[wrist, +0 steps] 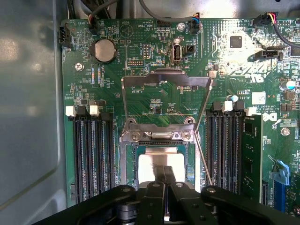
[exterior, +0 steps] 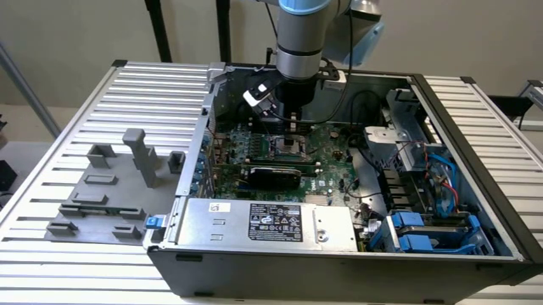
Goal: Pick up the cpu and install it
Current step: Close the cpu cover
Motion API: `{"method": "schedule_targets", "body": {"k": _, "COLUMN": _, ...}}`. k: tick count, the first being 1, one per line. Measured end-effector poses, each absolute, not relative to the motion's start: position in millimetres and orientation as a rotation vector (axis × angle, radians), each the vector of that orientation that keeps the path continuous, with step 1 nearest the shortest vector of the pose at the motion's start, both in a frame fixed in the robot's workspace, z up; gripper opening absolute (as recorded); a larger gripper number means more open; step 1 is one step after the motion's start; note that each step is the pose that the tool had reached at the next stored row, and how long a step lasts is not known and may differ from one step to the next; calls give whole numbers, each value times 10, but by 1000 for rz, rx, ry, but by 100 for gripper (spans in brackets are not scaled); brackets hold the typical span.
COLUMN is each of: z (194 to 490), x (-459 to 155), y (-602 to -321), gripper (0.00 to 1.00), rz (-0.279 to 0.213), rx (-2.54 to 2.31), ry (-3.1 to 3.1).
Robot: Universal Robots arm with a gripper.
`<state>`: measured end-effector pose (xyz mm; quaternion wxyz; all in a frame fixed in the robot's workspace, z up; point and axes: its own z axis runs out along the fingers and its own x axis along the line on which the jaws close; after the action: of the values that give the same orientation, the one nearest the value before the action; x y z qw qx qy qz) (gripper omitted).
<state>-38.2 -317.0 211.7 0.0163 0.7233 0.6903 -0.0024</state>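
The cpu (wrist: 151, 165), a pale silver square, lies flat inside the motherboard socket (wrist: 129, 164), whose metal load plate (wrist: 165, 82) is swung open. My gripper (wrist: 164, 170) is shut, its two narrow black fingers pressed together and pointing down at the middle of the cpu's top. I cannot tell whether the tips touch the chip. In the exterior view the gripper (exterior: 287, 121) hangs inside the open computer case just above the socket (exterior: 283, 146).
Memory slots (wrist: 91, 154) flank the socket, with an installed module (wrist: 252, 154) further out. A grey fixture plate (exterior: 102, 197) lies outside the case at the exterior view's left. The power supply (exterior: 267, 222) and blue drive bays (exterior: 424, 232) line the case front.
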Motion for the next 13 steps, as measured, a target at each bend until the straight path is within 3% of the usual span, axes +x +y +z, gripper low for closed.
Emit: {"method": "schedule_targets", "body": {"k": 13, "z": 2365, "x": -106, "y": -3180, "gripper": 11, "rz": -27, "rx": 2258, "ry": 2156}}
